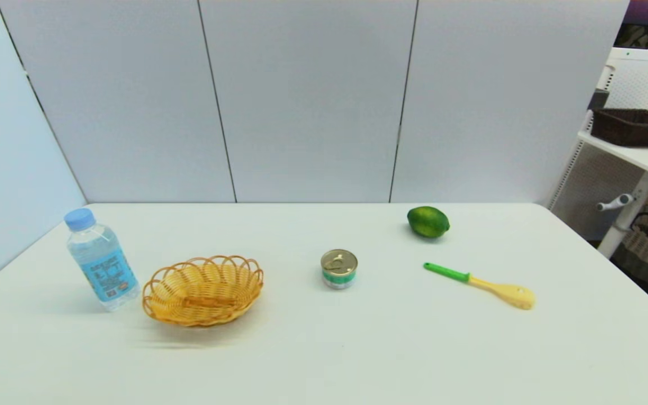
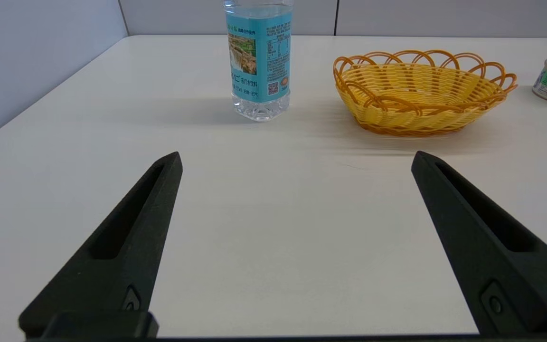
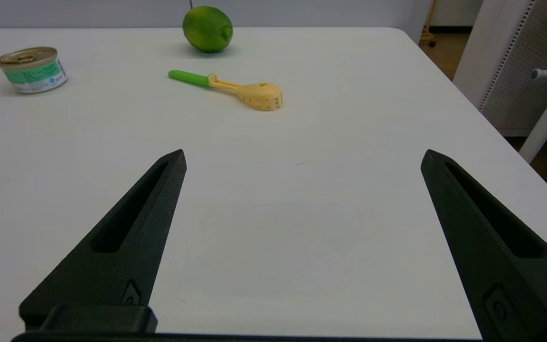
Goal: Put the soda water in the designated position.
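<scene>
The soda water point(image 1: 102, 260) is a clear bottle with a light-blue cap and blue label, standing upright at the table's left side; the left wrist view shows its body point(image 2: 259, 61) with the cap cut off. A yellow wicker basket point(image 1: 203, 289) sits just right of it, also seen as the basket point(image 2: 420, 90) from the left wrist. My left gripper point(image 2: 296, 159) is open, low over bare table well short of the bottle. My right gripper point(image 3: 304, 156) is open over bare table on the right side. Neither arm appears in the head view.
A small gold-lidded tin can point(image 1: 338, 269) stands mid-table. A green lime point(image 1: 428, 221) lies toward the back right, and a green-handled yellow spoon point(image 1: 481, 284) lies nearer. The table's right edge point(image 3: 487, 123) borders a white shelf unit point(image 1: 633, 152).
</scene>
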You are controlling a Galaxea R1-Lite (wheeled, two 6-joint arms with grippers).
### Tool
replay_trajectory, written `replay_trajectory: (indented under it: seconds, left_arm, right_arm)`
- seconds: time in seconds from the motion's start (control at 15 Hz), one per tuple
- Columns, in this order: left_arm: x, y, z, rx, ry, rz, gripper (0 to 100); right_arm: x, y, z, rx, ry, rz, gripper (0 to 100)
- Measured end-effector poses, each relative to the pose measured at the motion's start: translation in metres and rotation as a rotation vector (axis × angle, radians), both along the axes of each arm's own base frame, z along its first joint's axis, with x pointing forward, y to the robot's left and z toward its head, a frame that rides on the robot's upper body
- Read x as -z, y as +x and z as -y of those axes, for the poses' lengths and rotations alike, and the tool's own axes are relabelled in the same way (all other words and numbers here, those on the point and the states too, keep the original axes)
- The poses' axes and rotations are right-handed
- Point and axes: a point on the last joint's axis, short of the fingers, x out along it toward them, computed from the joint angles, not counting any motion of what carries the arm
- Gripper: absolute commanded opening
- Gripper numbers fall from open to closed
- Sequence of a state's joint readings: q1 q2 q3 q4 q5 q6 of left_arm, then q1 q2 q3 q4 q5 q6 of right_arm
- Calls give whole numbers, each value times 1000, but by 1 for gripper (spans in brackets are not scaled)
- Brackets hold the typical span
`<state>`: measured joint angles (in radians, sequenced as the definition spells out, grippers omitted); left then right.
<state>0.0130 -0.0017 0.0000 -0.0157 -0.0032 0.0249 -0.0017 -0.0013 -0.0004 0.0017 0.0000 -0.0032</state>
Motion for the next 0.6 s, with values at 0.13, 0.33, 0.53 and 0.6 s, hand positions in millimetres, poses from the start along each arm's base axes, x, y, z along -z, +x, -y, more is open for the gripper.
replay_trajectory:
  seconds: [0.13,0.33,0.53,0.6]
  left_arm:
    - [0,0,0,0,-1,0,100]
    - [0,0,0,0,-2,1,100]
    - [0,0,0,0,-2,0,100]
    - [0,0,0,0,-2,0,100]
  right_arm:
    - [0,0,0,0,0,0,100]
    - [0,0,0,0,0,1,100]
    - [0,0,0,0,0,1,100]
    - [0,0,0,0,0,1,100]
